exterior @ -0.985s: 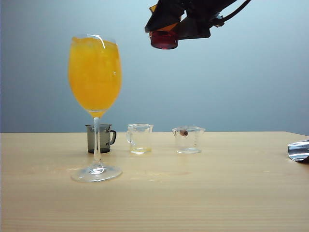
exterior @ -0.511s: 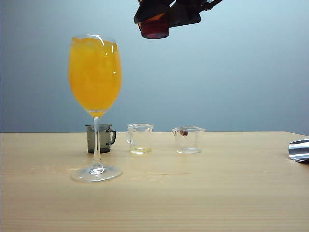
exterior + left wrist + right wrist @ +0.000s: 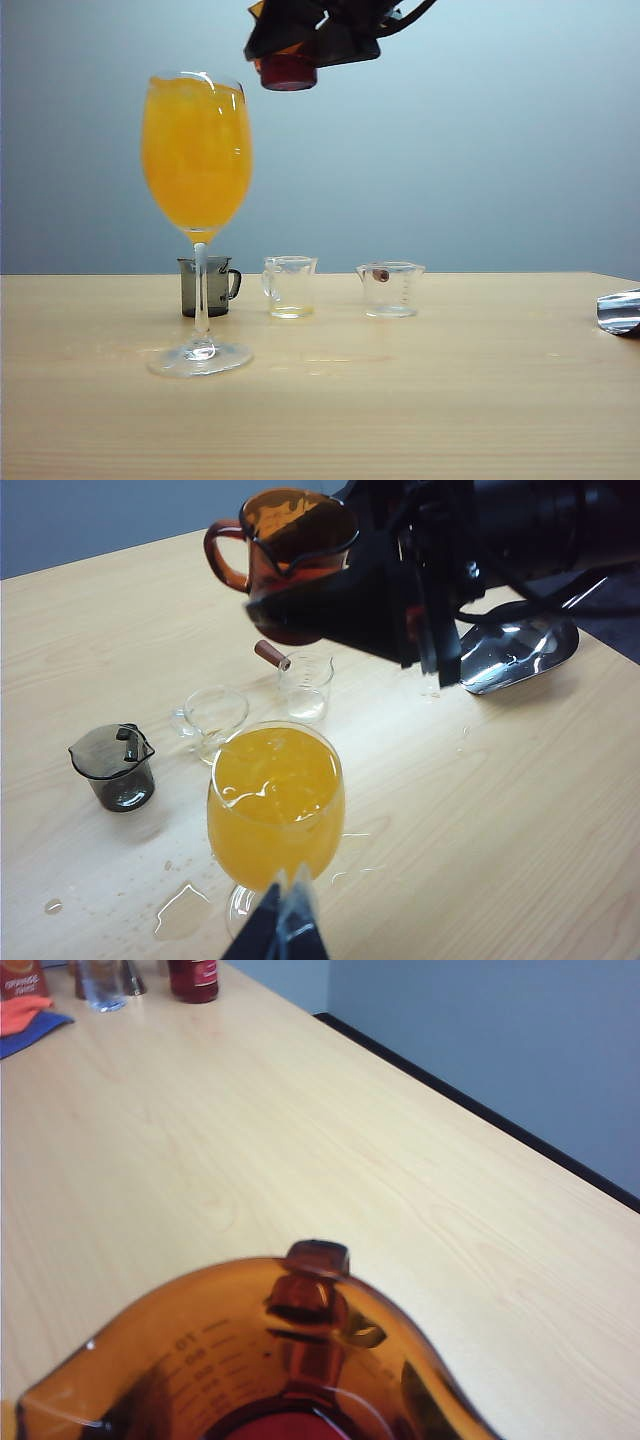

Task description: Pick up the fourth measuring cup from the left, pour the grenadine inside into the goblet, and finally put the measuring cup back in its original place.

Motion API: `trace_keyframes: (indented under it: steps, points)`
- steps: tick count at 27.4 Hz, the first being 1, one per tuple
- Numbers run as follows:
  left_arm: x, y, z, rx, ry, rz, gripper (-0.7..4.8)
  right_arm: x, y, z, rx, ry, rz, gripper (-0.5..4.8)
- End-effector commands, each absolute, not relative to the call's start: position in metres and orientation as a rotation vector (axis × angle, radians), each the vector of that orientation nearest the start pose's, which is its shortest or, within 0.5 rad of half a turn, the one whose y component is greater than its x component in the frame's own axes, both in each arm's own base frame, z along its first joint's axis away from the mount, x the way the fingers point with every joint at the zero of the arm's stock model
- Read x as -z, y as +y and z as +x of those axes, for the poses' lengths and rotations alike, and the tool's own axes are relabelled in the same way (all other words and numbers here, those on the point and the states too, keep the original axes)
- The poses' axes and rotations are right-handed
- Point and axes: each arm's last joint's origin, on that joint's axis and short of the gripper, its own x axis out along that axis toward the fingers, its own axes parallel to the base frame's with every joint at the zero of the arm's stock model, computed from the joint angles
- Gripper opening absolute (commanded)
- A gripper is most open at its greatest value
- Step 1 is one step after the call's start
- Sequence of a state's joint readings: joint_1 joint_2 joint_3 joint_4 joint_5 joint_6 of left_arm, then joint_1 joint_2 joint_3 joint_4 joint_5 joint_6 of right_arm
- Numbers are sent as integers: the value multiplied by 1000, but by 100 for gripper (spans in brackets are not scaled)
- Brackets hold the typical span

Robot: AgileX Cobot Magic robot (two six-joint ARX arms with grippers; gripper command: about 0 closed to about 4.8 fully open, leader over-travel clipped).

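The goblet (image 3: 197, 150) stands at the left of the table, its bowl nearly full of orange juice, and it also shows from above (image 3: 275, 800). My right gripper (image 3: 305, 40) hangs at the top of the exterior view, shut on the red-brown measuring cup (image 3: 288, 70), which is held about upright, just above and to the right of the goblet's rim. Dark red grenadine (image 3: 300, 1428) lies in the cup's bottom (image 3: 295, 530). My left gripper (image 3: 285, 920) hovers in front of the goblet with its fingertips together and nothing between them. It is out of the exterior view.
Behind the goblet stand a smoky grey cup (image 3: 210, 287) and two clear cups (image 3: 290, 287) (image 3: 390, 290). A shiny metal object (image 3: 620, 312) lies at the right edge. Spilled drops (image 3: 180, 910) wet the wood near the goblet's foot. Bottles (image 3: 193, 978) stand at a far corner.
My right gripper has carried the measuring cup to the left, from above the clear cups to beside the goblet's rim. Everything on the table has stayed put.
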State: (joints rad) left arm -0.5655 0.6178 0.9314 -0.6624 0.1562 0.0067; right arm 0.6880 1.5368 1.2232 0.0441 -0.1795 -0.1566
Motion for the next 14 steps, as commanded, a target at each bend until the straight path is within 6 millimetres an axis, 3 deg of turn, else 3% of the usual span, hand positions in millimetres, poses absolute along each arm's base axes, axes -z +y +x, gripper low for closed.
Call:
trace_keyframes:
  steps: [1,14]
  points:
    - [-359,-63,90,722,326,74,-5,-327,236,266,-914,157,-257,44]
    - [-359,-63,90,722,329,74,-5,-325,246,257,-932,94,-414,44]
